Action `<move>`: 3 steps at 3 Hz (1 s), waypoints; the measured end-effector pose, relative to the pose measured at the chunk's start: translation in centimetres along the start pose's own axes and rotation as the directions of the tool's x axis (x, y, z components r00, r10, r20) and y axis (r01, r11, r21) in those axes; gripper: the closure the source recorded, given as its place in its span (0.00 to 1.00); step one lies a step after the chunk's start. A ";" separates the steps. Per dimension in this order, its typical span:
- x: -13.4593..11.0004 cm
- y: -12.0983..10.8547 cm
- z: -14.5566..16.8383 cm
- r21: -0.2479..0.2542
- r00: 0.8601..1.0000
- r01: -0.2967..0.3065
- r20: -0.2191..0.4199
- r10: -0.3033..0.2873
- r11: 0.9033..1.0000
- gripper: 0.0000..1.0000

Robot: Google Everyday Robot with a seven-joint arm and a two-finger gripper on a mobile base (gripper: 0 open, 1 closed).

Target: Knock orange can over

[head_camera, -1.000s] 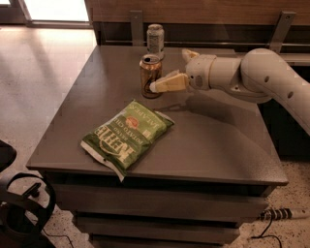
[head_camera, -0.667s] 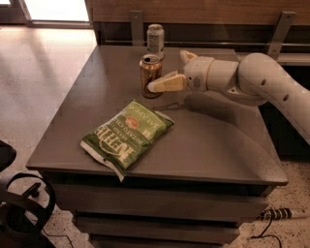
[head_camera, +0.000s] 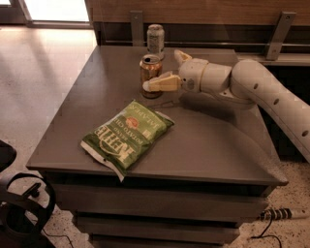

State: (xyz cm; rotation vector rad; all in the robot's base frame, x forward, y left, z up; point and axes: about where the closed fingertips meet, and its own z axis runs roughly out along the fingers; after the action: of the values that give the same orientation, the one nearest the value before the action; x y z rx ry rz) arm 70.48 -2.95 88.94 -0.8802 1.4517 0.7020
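Gripper (head_camera: 162, 69) just right of orange can (head_camera: 150, 72), jaws spread wide; can upright at their mouth, near finger (head_camera: 164, 82) crossing its lower front.

The single camera view looks down from above the near edge of the table (head_camera: 218, 150), tilted steeply and facing the far wooden wall (head_camera: 218, 9); it stands back enough to take in the whole tabletop (its front face too), with floor (head_camera: 43, 72) showing on the left; the chip bag (head_camera: 127, 138) lies nearest the lens, the orange can (head_camera: 149, 70) farther off at centre; the arm (head_camera: 261, 87) enters from the right, and the gripper (head_camera: 163, 69), fingers spread, sits just right of that can.
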 end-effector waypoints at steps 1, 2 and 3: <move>0.0 0.2 0.2 -0.004 1.000 0.000 -0.001 0.000 1.000 0.18; -0.1 0.4 0.4 -0.009 1.000 0.000 0.000 0.000 1.000 0.43; -0.1 0.6 0.7 -0.013 1.000 0.001 0.000 -0.001 1.000 0.66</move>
State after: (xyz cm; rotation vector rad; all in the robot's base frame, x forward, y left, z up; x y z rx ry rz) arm 70.36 -2.08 88.98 -0.8906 1.4481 0.7119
